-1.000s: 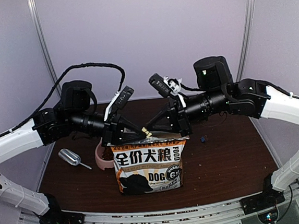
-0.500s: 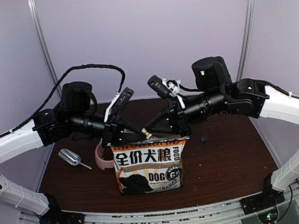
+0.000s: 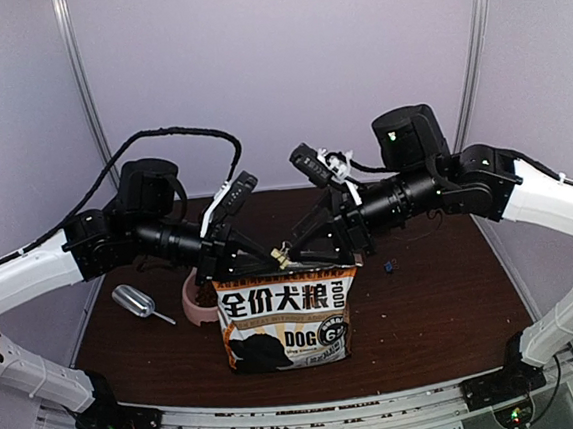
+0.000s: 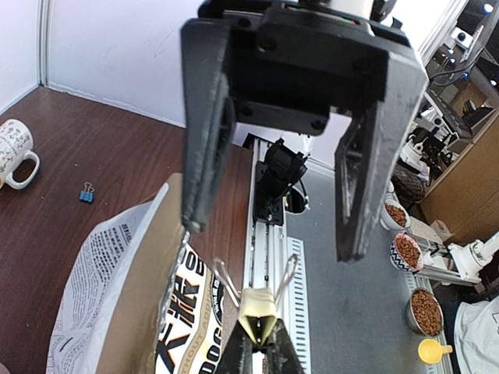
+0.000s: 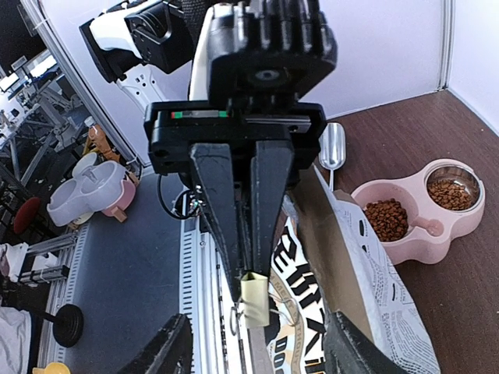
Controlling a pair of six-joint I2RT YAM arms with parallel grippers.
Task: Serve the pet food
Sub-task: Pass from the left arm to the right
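- Plainly, the left gripper (image 5: 248, 273) had its fingers pressed together on a cream binder clip (image 4: 260, 313), held at the top edge of the kraft dog-food bag (image 3: 285, 315). The clip was free of the paper.
- The right gripper (image 4: 271, 238) faced it from the far side with its jaws apart and nothing between them. The clip's wire handles pointed toward that gap.
- By my judgement, the step in hand was getting the clip's handles into the right gripper.
- To do it well, the left clamp needed to be firm, and the clip needed holding still while the right gripper closed on its handles.
- The free right gripper was well placed to pinch the clip's handles.
- The pet food (image 5: 382, 218) lay as brown kibble in both cups of the pink double bowl (image 5: 413, 243).
- In the top view the bowl sat at about 8 o'clock from the left gripper, near it but lower on the table, partly behind the bag's left side.
- Any kibble inside the bag, at 6 o'clock beneath both grippers, was hidden.
- The silver scoop (image 3: 134, 301) lay at 9 o'clock from the bowl, apart from both grippers.
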